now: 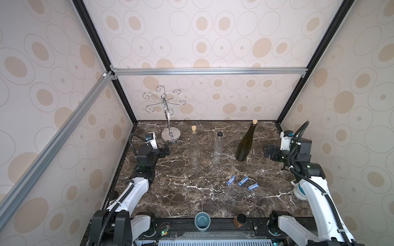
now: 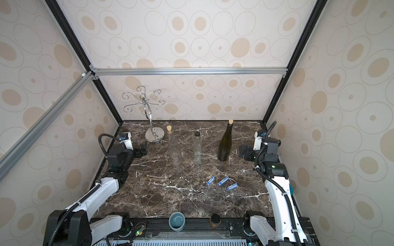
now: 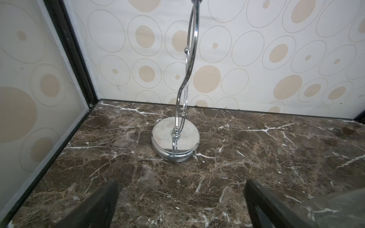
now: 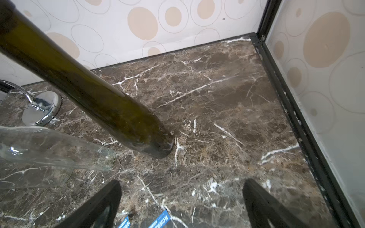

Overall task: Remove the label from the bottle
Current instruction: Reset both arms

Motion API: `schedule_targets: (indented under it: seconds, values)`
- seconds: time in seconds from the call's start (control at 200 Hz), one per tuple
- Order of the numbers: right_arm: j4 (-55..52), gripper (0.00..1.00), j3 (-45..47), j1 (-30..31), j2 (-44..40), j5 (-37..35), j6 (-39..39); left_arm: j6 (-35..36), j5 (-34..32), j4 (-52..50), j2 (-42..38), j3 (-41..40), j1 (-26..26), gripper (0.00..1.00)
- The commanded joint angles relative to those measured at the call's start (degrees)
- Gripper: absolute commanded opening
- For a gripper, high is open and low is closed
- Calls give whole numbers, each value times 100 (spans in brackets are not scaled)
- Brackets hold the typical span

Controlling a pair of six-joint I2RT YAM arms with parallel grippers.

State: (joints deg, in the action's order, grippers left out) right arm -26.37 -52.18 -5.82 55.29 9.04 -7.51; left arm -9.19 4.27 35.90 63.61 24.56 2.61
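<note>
1. Right wrist view showed the right gripper [image 4: 181, 181] spread wide and empty, the green bottle [image 4: 110, 110] standing just ahead of it, untouched.
2. Likewise the left gripper [image 3: 181, 180] stood wide open, holding nothing, facing the chrome rack [image 3: 175, 138], well apart from the bottles.
3. Three blue labels [image 1: 243, 181] lay loose on the marble table [image 1: 181, 198], near the right gripper, on its base side. In both top views no label showed on the green bottle or the two clear bottles [image 1: 194, 149], so the task looked finished.
4. Bottle backs were hidden, the clear glass was faint, label print was too small to read, and the wrist frame cut off the green bottle's neck.
</note>
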Motion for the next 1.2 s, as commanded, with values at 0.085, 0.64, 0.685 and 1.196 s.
schedule_targets:
  seconds: [0.085, 0.64, 0.685, 1.196]
  values:
    - [1264, 100, 582, -17, -35, 109, 350, 809, -55, 3197, -53, -1359, -24, 100]
    - [3639, 99, 2095, 2, 467, -154, 497, 1068, -555, 4829, 2093, -1795, -21, 100]
    - [3749, 100, 2155, 1, 582, -150, 539, 1061, -550, 4943, 2222, -1781, -17, 100]
    - [5669, 100, 2442, 603, 2361, -1068, 806, 1124, 163, 4375, 2674, -1283, -167, 100]
